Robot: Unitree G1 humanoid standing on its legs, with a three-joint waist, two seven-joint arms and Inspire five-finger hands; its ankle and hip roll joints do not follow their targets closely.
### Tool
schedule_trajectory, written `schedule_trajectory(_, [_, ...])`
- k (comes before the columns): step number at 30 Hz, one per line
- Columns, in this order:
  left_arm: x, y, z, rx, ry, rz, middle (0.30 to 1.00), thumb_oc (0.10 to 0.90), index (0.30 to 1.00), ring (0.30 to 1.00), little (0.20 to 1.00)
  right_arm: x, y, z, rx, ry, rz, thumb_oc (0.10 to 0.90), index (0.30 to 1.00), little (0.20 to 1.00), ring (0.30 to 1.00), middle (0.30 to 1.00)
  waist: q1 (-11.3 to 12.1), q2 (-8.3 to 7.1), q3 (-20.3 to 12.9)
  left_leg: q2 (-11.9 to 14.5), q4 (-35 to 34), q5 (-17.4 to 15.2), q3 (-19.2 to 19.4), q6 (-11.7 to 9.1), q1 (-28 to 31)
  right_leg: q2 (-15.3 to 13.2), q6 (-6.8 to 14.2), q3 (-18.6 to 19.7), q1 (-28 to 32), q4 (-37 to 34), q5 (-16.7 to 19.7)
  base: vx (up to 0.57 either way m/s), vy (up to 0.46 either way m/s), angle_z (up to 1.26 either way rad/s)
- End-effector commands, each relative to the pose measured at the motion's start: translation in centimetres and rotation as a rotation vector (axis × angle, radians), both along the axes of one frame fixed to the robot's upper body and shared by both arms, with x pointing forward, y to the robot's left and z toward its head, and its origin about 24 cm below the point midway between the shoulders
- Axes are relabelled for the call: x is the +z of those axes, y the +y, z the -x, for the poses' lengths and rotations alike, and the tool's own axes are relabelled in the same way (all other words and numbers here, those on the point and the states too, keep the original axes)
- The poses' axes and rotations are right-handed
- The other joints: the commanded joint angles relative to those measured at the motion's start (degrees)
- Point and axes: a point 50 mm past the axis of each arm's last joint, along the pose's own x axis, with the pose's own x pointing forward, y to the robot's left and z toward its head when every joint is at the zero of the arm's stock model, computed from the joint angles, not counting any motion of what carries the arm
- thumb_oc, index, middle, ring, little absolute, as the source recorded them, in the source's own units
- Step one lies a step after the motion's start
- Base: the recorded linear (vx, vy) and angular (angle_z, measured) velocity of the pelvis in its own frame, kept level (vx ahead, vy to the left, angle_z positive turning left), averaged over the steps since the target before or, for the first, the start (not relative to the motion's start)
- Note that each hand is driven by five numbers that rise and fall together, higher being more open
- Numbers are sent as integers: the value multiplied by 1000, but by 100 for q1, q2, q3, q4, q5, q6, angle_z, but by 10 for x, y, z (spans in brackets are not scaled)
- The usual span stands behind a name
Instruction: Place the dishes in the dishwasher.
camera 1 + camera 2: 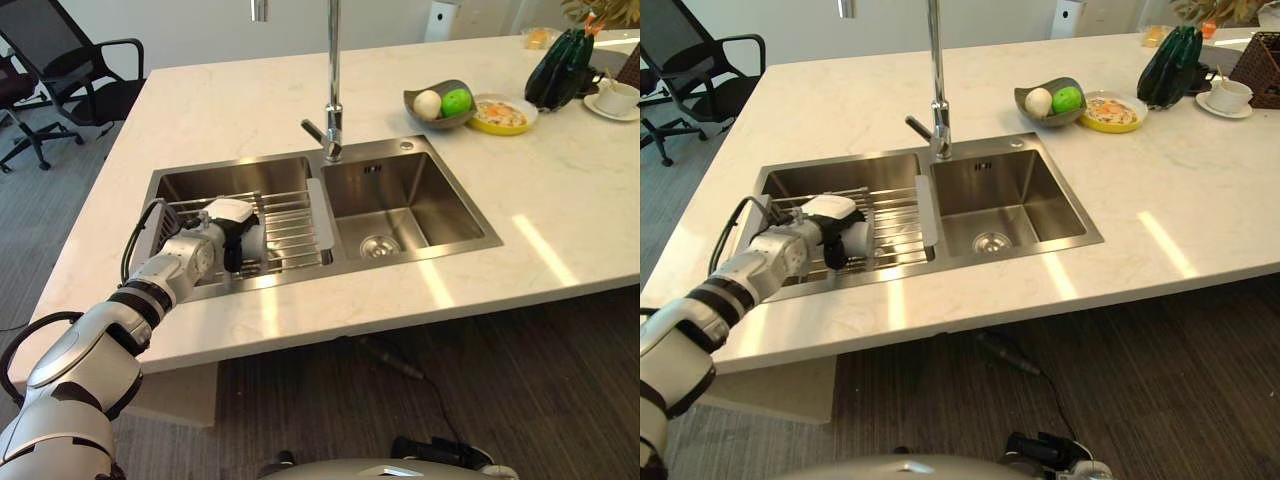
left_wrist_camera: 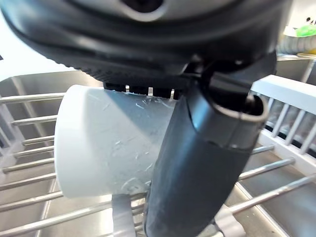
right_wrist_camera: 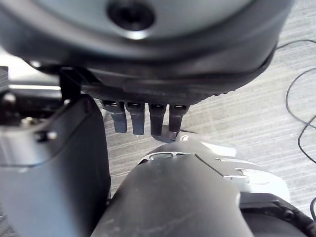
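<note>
At frame left, a white cup [image 2: 108, 148] was gripped by the left hand [image 1: 232, 238] over the sink rack [image 1: 290, 230] in the pale tabletop [image 1: 560, 200]; an office chair [image 1: 70, 80] stood upper left. The right hand's [image 3: 143, 118] fingers hung relaxed, holding nothing.

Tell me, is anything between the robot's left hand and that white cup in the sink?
No. The left hand is already wrapped around the white cup, which lies on the wire rack in the sink's left basin.

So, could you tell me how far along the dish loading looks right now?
Nothing looks loaded yet. In hand: the left hand grips a white cup over the wire rack in the sink. Left: putting it away, then perhaps the bowl and plate on the counter.
</note>
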Motion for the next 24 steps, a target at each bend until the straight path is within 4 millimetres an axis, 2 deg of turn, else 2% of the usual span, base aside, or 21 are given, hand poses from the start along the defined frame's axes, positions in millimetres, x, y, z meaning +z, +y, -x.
schedule_trajectory(1, [87,-11,-18,-128,-295,-7,300,400,300,300,300,1,-11,13,3,20,32,800,900,900,900,900,115,-37,64,-107,18,-167,-109,7,4,-387,719,-603,339,73,-280,-9,-14,12])
schedule_trajectory(3, [90,-13,-14,-157,-319,7,300,400,300,300,300,1,-11,14,0,17,32,800,900,900,900,900,122,-38,58,-108,18,-165,-135,5,0,-391,717,-626,358,73,-284,-9,-10,18])
schedule_trajectory(4, [103,-16,-5,-212,-411,65,300,400,300,300,300,0,-9,15,-10,6,24,800,900,900,900,900,218,-60,54,-116,18,-153,-175,-5,-17,-410,722,-706,400,73,-281,-13,-5,14])
schedule_trajectory(6, [111,-14,7,-242,-485,134,300,400,300,300,300,0,-7,16,-27,-5,21,800,900,900,900,900,300,-82,39,-137,18,-150,-251,-4,-39,-445,728,-789,458,73,-269,-20,12,13])
schedule_trajectory(7, [112,-11,13,-242,-513,181,300,400,300,300,300,0,-6,16,-36,-10,21,800,900,900,900,900,339,-91,35,-152,18,-145,-286,-2,-52,-471,733,-849,482,73,-254,-17,17,27])
schedule_trajectory(9, [112,-11,13,-242,-513,181,300,400,300,300,300,0,-6,16,-36,-10,21,800,900,900,900,900,339,-91,35,-152,18,-145,-286,-2,-52,-471,733,-849,482,73,-254,-17,34,24])
schedule_trajectory(10, [119,-6,34,-231,-623,446,300,400,300,300,300,-1,-3,19,-63,-9,19,800,900,900,900,900,440,-123,-21,-246,18,-152,-450,21,-101,-572,751,-1031,572,73,-200,-25,61,9])
schedule_trajectory(11, [119,-6,34,-231,-623,446,300,400,300,300,300,-1,-3,19,-63,-9,19,800,900,900,900,900,440,-123,-21,-246,18,-152,-450,21,-101,-572,751,-1031,572,73,-200,-40,98,22])
schedule_trajectory(13, [124,-6,45,-230,-700,605,300,400,300,300,300,-2,-2,18,-73,-12,19,800,900,900,900,900,512,-156,-60,-326,18,-163,-558,51,-130,-652,762,-1179,636,91,-165,-26,90,41])
schedule_trajectory(17, [127,1,65,-194,-784,1014,300,400,300,300,300,-1,2,8,-79,-38,1,800,900,900,900,900,641,-226,-109,-527,18,-227,-799,166,-160,-874,776,-1335,642,358,-131,-18,127,46])
schedule_trajectory(18, [125,4,69,-179,-789,1140,300,400,300,300,300,-1,6,3,-67,-47,-10,800,900,900,900,900,666,-239,-113,-575,18,-247,-836,204,-159,-919,773,-1310,605,450,-138,-22,168,35])
schedule_trajectory(19, [121,13,74,-141,-801,1391,300,400,300,300,300,-1,12,-5,-39,-63,-28,800,900,900,900,900,726,-278,-114,-659,18,-261,-914,278,-168,-1017,787,-1201,493,649,-27,-26,155,28])
schedule_trajectory(20, [116,17,77,-123,-799,1499,300,400,300,300,300,0,13,-9,-28,-71,-33,800,900,900,900,900,747,-290,-116,-696,18,-269,-957,313,-172,-1042,778,-1102,463,714,-19,-26,139,19])
schedule_trajectory(21, [111,20,79,-103,-789,1594,300,400,300,300,300,0,15,-11,-16,-74,-45,800,900,900,900,900,779,-302,-117,-729,18,-275,-981,348,-167,-1033,757,-1012,448,792,-51,-18,64,12])
schedule_trajectory(23, [110,19,79,-109,-781,1659,300,400,300,300,300,0,17,-13,1,-76,-51,800,900,900,900,900,806,-315,-105,-731,18,-259,-991,373,-182,-992,746,-923,422,891,-94,-15,26,8])
schedule_trajectory(24, [104,15,77,-101,-745,1730,300,400,300,300,300,1,21,-19,28,-93,-54,800,900,900,900,900,810,-318,-72,-742,18,-236,-1111,436,-190,-796,651,-573,328,1151,-304,-66,51,25])
